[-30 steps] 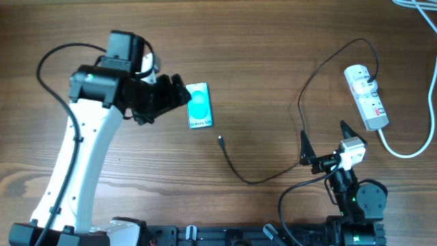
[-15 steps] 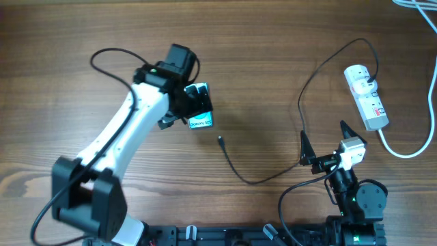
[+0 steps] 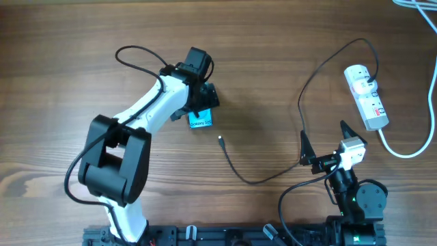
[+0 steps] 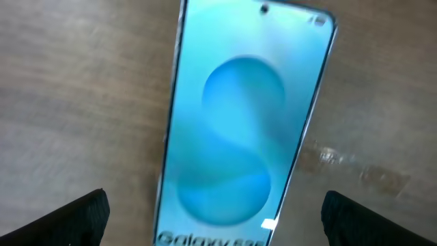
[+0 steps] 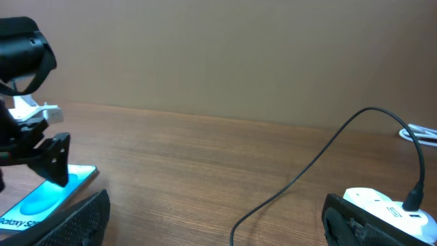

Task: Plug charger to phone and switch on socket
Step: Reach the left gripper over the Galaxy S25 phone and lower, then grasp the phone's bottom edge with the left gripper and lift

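The phone [image 3: 200, 122] lies flat on the wooden table with its teal screen up, mostly covered from above by my left gripper [image 3: 202, 104]. In the left wrist view the phone [image 4: 246, 130] fills the middle, and the open left gripper [image 4: 213, 208] hovers over its text end, one dark finger on each side, not touching. The charger cable [image 3: 301, 130] runs from the socket [image 3: 367, 96] in a loop to its plug tip [image 3: 220, 141], which lies loose below right of the phone. My right gripper [image 3: 323, 141] stands open near the front edge, holding nothing, with the cable [image 5: 321, 171] passing ahead of it.
A thick white cord [image 3: 404, 149] curls from the power strip toward the right edge, and another white cable [image 3: 418, 9] crosses the far right corner. The arm bases stand along the front edge. From the right wrist the socket [image 5: 389, 208] sits at the lower right.
The left arm has swung right and now sits over the phone, hiding most of it; its jaws have spread a little wider. The right arm, cable and socket have not moved.
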Controlling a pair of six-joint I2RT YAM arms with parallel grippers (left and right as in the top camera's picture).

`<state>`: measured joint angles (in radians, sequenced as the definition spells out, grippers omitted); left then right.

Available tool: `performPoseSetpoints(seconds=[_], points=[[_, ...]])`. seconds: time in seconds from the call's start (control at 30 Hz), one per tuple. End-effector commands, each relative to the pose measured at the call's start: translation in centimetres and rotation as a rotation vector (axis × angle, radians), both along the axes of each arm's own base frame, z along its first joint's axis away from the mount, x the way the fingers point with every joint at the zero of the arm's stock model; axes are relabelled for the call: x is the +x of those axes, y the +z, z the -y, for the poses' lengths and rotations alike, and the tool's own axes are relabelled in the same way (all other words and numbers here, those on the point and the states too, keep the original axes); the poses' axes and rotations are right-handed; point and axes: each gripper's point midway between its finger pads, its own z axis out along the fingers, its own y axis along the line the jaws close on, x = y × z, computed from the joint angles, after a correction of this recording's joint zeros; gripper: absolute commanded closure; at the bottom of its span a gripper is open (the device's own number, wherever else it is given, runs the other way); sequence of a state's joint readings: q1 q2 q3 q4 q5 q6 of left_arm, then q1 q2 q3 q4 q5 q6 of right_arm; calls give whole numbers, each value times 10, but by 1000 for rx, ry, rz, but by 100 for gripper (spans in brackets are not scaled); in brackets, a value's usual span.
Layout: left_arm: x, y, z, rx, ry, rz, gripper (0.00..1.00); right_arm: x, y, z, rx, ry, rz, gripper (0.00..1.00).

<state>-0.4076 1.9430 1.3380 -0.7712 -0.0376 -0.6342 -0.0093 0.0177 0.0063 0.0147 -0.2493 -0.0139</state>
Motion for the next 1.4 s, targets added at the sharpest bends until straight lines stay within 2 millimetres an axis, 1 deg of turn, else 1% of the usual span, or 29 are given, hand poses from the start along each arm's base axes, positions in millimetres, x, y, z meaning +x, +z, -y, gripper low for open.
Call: performPoseSetpoints(seconds=[0.0,0.17,0.27,0.33,0.47,0.5,0.53,0.6,0.67,0.73,0.77,0.87,0.93,1.0,1.03,1.1,1.17,1.23,1.33,1.37], points=[[9,-16,1,16,4,21,0,0,1,3,-10,-16,8,0],[11,-26,2,18,4,17,0,0,1,3,-9,-16,8,0],[9,-32,1,24,4,2,4,0,1,3,-10,-16,8,0],[8,-38,0,30,4,-11,5,0,1,3,-10,-16,8,0],[3,-41,-1,40,1,-33,13,0,1,3,-9,-16,8,0],[0,-42,-1,44,-1,-43,18,0,1,3,-10,-16,8,0],[-2,-42,-1,48,-4,-51,20,0,1,3,-9,-16,8,0],[-9,-43,-1,59,-12,-76,21,0,1,3,-10,-16,8,0],[-16,-43,0,70,-20,-98,25,0,1,3,-10,-16,8,0],[-28,-44,-1,89,-33,-140,28,0,1,3,-10,-16,8,0],[-33,-44,-2,97,-37,-156,28,0,1,3,-10,-16,8,0],[-54,-44,-4,122,-53,-235,26,0,1,3,-10,-16,8,0],[-71,-42,-3,114,-61,-303,20,0,1,3,-9,-16,8,0],[-80,-41,-3,110,-62,-342,16,0,1,3,-9,-16,8,0],[-83,-41,-4,114,-62,-355,9,0,1,3,-10,-16,8,0],[-82,-41,-4,112,-62,-351,0,0,1,3,-10,-16,8,0],[-78,-41,-2,106,-62,-337,0,0,1,3,-10,-16,8,0],[-65,-43,1,100,-63,-279,0,0,1,3,-9,-16,8,0],[-45,-44,-2,132,-57,-189,0,0,1,3,-10,-16,8,0],[-41,-44,-5,144,-53,-173,0,0,1,3,-10,-16,8,0]])
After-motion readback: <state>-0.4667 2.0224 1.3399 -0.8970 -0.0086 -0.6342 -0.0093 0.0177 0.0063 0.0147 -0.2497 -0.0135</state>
